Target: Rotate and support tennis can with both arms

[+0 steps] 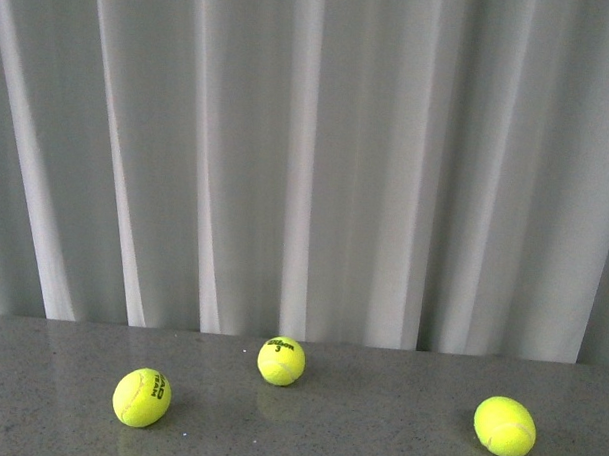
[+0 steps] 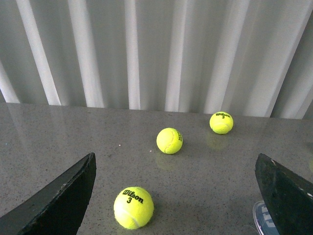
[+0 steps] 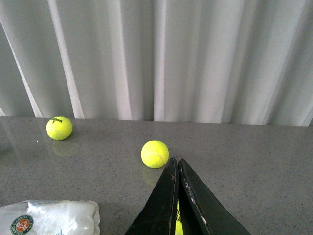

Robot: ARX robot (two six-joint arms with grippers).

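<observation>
The tennis can (image 3: 54, 217) lies on the grey table in the right wrist view, cut by the frame edge, with its round Roland Garros logo (image 3: 21, 225) showing. A small piece of its rim (image 2: 261, 219) shows in the left wrist view beside one finger. My left gripper (image 2: 173, 196) is open and empty, its fingers (image 2: 58, 200) wide apart above the table, with a tennis ball (image 2: 133, 207) between them. My right gripper (image 3: 177, 161) is shut, to the side of the can and not touching it. Neither arm shows in the front view.
Three yellow tennis balls lie on the table in the front view (image 1: 142, 396) (image 1: 281, 360) (image 1: 505, 426). One ball (image 3: 155, 154) sits just beyond my right fingertips, another (image 3: 59, 128) farther off. A white pleated curtain (image 1: 307, 158) closes the table's far edge.
</observation>
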